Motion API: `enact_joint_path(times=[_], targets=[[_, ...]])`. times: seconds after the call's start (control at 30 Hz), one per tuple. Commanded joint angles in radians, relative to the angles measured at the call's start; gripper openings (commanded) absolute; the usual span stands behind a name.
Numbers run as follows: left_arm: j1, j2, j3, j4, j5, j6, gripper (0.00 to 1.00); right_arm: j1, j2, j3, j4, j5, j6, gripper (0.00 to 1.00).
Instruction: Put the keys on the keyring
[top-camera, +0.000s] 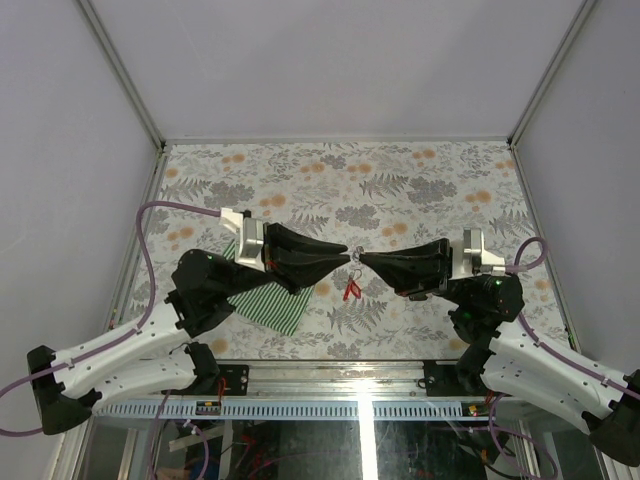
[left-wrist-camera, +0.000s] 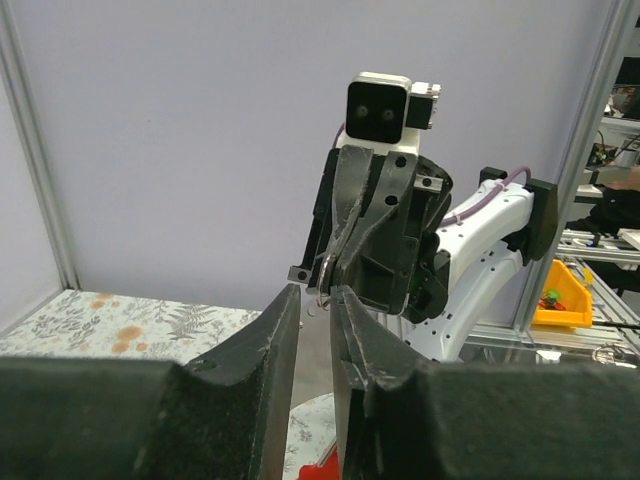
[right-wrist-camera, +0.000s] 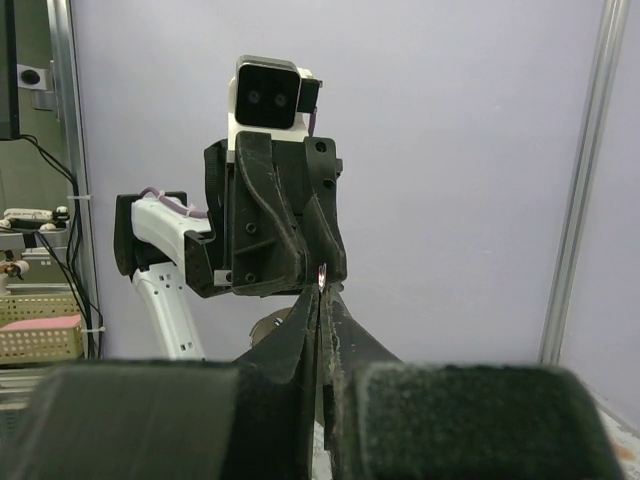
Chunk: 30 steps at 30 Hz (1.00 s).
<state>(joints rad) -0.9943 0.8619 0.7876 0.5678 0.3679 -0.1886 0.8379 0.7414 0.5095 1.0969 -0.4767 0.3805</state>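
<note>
Nearest the bases in the top view, a green-striped cloth (top-camera: 268, 303) lies on the floral table (top-camera: 430, 180), partly under the left arm. Just past it, the red tag (top-camera: 352, 290) of the keyring (left-wrist-camera: 324, 276) shows on the near side of the spot where the two grippers meet tip to tip. The left wrist view shows the left gripper (left-wrist-camera: 315, 296) with a narrow gap between its fingers, and a thin grey loop at the opposite tips. The right wrist view shows the right gripper (right-wrist-camera: 322, 292) pressed together, seemingly pinching that loop; there only a tiny glint shows.
</note>
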Motion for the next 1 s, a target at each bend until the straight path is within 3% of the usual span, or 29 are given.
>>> enact_joint_path(times=[0.0,0.47,0.97], targets=[[-0.006,-0.003,0.001,0.102,0.055,-0.022,0.2,0.004,-0.014,0.062,0.072,-0.013,-0.014,0.0],[-0.006,0.027,-0.003,0.143,0.09,-0.046,0.22,0.004,-0.008,0.077,0.073,-0.042,-0.011,0.0],[-0.004,0.062,0.024,0.168,0.123,-0.06,0.18,0.005,-0.005,0.088,0.044,-0.067,-0.007,0.0]])
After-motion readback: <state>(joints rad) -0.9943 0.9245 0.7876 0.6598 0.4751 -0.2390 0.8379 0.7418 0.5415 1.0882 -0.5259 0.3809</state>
